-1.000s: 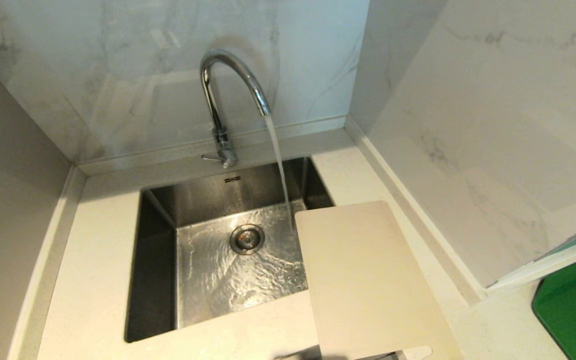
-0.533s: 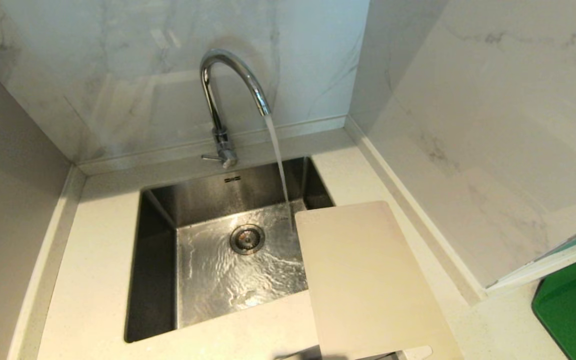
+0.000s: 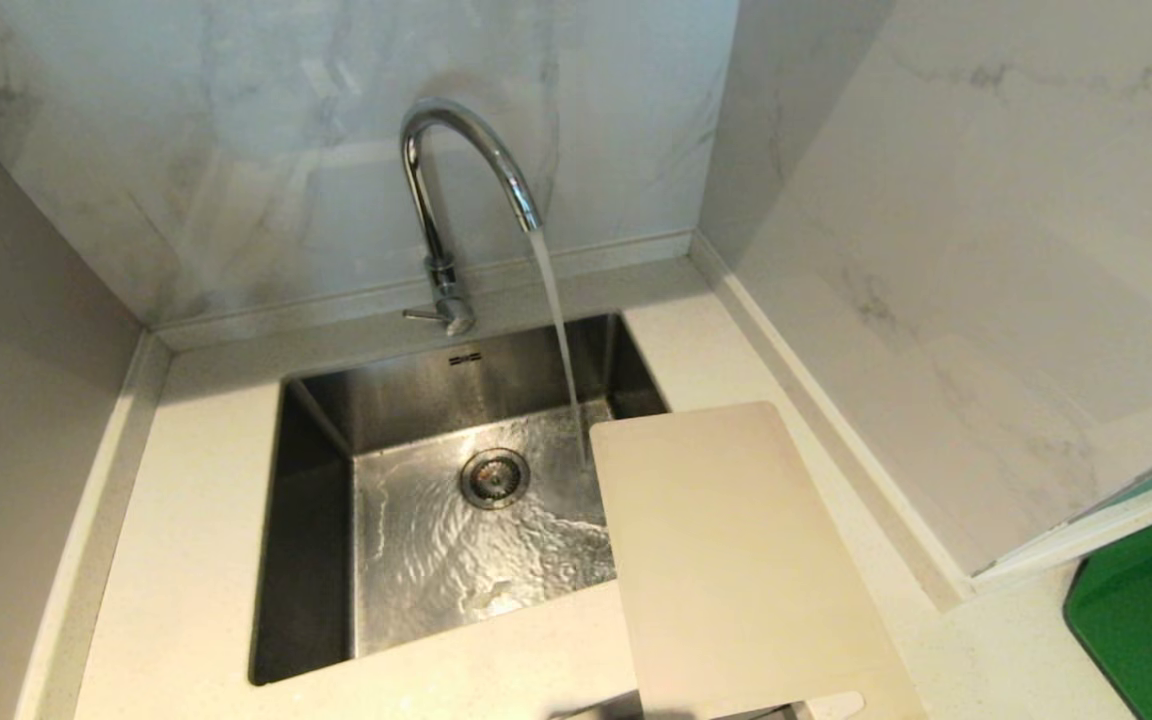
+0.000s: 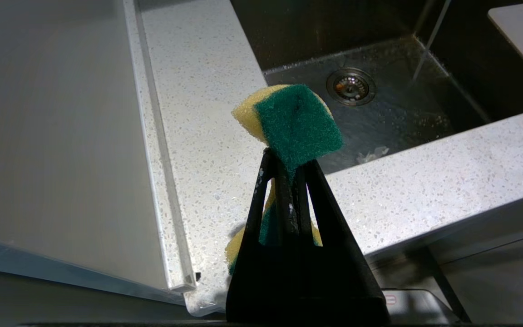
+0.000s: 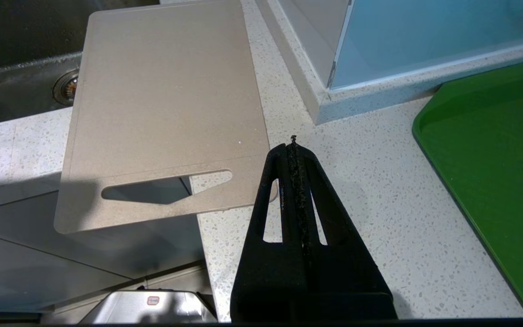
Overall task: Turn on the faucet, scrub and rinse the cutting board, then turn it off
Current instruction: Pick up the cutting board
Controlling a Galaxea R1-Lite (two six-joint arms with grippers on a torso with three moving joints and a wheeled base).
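Note:
The chrome faucet (image 3: 456, 190) stands behind the sink (image 3: 316, 560), and a stream of water (image 3: 558, 330) runs from its spout into the basin. The cream cutting board (image 3: 736, 570) (image 5: 161, 100) lies flat on the counter right of the sink, one corner over the basin, its handle slot (image 5: 166, 187) hanging past the counter's front edge. My left gripper (image 4: 288, 159) is shut on a yellow-and-green sponge (image 4: 295, 122), held back over the counter's front left. My right gripper (image 5: 293, 145) is shut and empty, just right of the board's handle end. Neither gripper shows in the head view.
A bright green board (image 3: 1151, 610) (image 5: 493, 159) lies on the counter at the far right, beyond a wall corner (image 5: 329, 97). Marble walls close the counter at the back and right. A drain (image 3: 494, 477) sits in the wet basin floor.

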